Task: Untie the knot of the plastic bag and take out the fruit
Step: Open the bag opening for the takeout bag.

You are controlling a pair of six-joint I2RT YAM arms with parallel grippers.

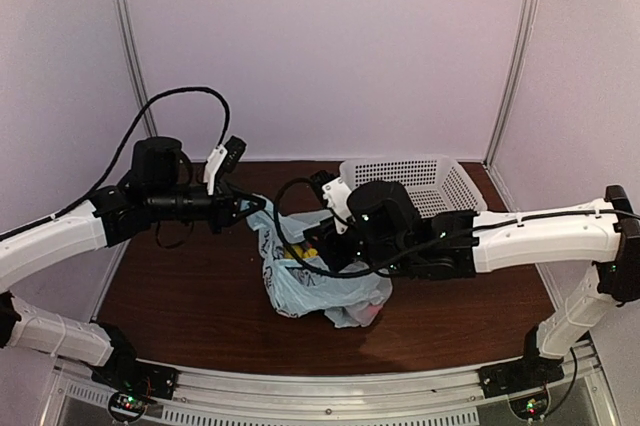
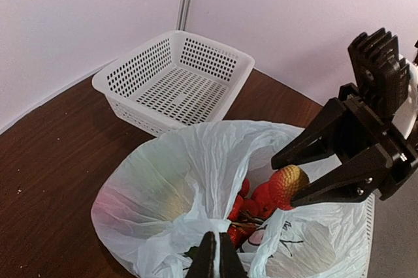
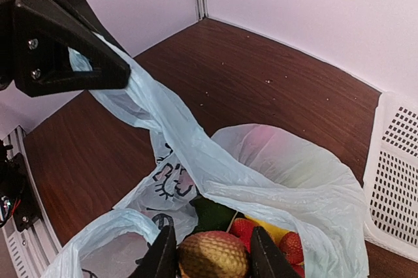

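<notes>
Landmark: white perforated plastic basket [image 1: 440, 171], open side up on the dark brown wooden table [image 3: 261, 69]
Bag: thin translucent pale blue plastic bag [image 2: 163, 186] with black drawings, just beside the basket, towards the left arm; mouth open, no knot visible, judged untied
Left gripper [image 2: 215, 260]: shut tight on a stretched handle strip [image 3: 150, 105], held taut on the side away from the basket
Right gripper [image 3: 210, 253]: the nearer arm; jaws partway closed, clamping a small oval toy fruit, red fading to yellow [image 2: 289, 185]
Relation: toy fruit at the fingertips, just inside the bag mouth; long axis unclear; probably straight up, then across to the basket
Other fruit: red pieces [image 2: 251, 201], green and yellow ones underneath
Room: open above the bag mouth; pale walls [image 1: 320, 46] close behind the basket
</notes>
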